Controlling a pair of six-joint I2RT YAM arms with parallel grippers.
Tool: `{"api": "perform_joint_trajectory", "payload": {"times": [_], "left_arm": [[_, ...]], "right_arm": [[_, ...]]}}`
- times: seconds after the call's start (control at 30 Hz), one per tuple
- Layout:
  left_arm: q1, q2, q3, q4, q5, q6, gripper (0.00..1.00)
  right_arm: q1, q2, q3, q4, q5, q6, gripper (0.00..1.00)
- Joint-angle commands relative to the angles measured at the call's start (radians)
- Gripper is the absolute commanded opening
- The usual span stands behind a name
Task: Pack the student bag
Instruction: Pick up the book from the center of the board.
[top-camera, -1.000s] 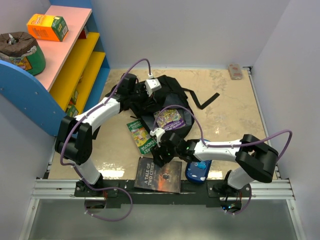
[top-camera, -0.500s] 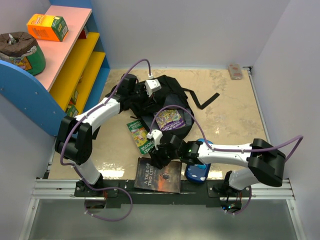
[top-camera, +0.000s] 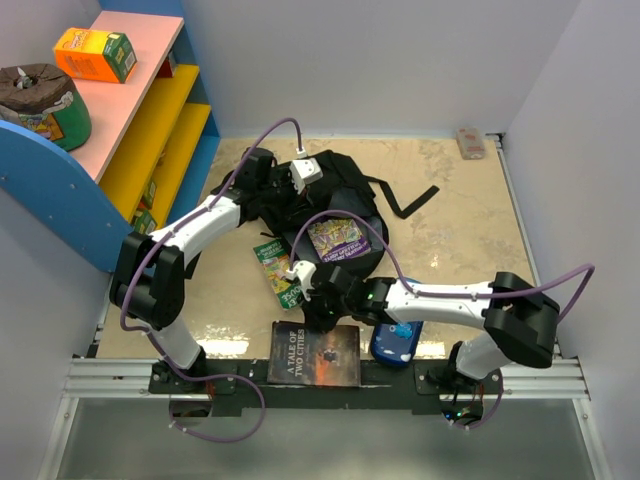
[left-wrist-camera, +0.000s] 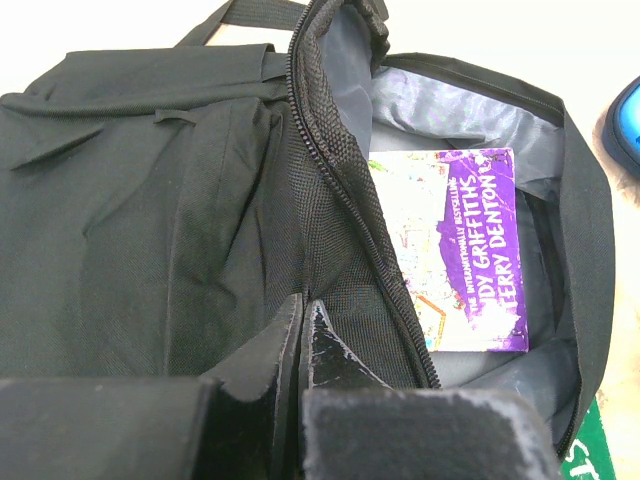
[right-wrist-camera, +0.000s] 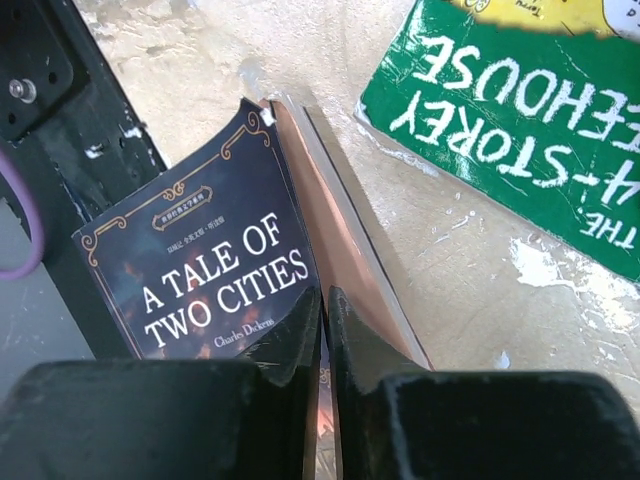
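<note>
The black student bag (top-camera: 335, 180) lies open at the back middle of the table, with a purple book (top-camera: 338, 238) inside its mouth (left-wrist-camera: 465, 250). My left gripper (top-camera: 287, 198) is shut on the bag's zip-side fabric (left-wrist-camera: 330, 230), its tips (left-wrist-camera: 302, 302) pinching the mesh. A dark book, A Tale of Two Cities (top-camera: 315, 355), lies at the near edge. My right gripper (top-camera: 322, 318) is shut on the edge of its raised front cover (right-wrist-camera: 215, 265), tips (right-wrist-camera: 325, 292) together with the cover between them. A green book (top-camera: 278, 270) lies between the bag and the dark book (right-wrist-camera: 530, 110).
A blue pencil case (top-camera: 397, 342) sits under the right forearm. A coloured shelf unit (top-camera: 150, 130) with an orange box (top-camera: 95, 53) stands at the left. A small object (top-camera: 470, 142) lies at the back right corner. The black mounting rail (right-wrist-camera: 60, 150) runs beside the dark book.
My right gripper has closed from open onto the dark book's cover, which now lifts off the pages. The left arm has not moved.
</note>
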Motion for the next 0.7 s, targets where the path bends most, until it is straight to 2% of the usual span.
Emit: {"api": "perform_joint_trajectory", "payload": {"times": [0.0,0.13,0.43,0.53,0.57,0.6,0.67], "left_arm": [[0.003,-0.048,-0.012,0.029,0.015,0.021,0.0],[0.005,-0.048,-0.012,0.032,0.017,0.016,0.0],[0.005,-0.049,-0.013,0.033,0.018,0.019,0.0],[0.005,-0.052,-0.013,0.036,0.021,0.016,0.0],[0.003,-0.052,-0.013,0.036,0.023,0.016,0.0],[0.005,-0.054,-0.015,0.036,0.021,0.013,0.0],[0.005,-0.055,-0.016,0.039,0.021,0.014,0.0]], "right_arm": [[0.019,0.015,0.06,-0.087,-0.05,-0.044,0.08],[0.019,0.046,0.085,-0.121,-0.073,-0.064,0.23],[0.025,0.073,0.103,-0.166,-0.108,-0.091,0.29],[0.038,0.099,0.114,-0.193,-0.104,-0.107,0.23],[0.041,0.108,0.118,-0.204,-0.078,-0.108,0.2],[0.044,0.116,0.123,-0.221,-0.064,-0.108,0.12],[0.047,0.135,0.137,-0.23,-0.021,-0.107,0.05]]}}
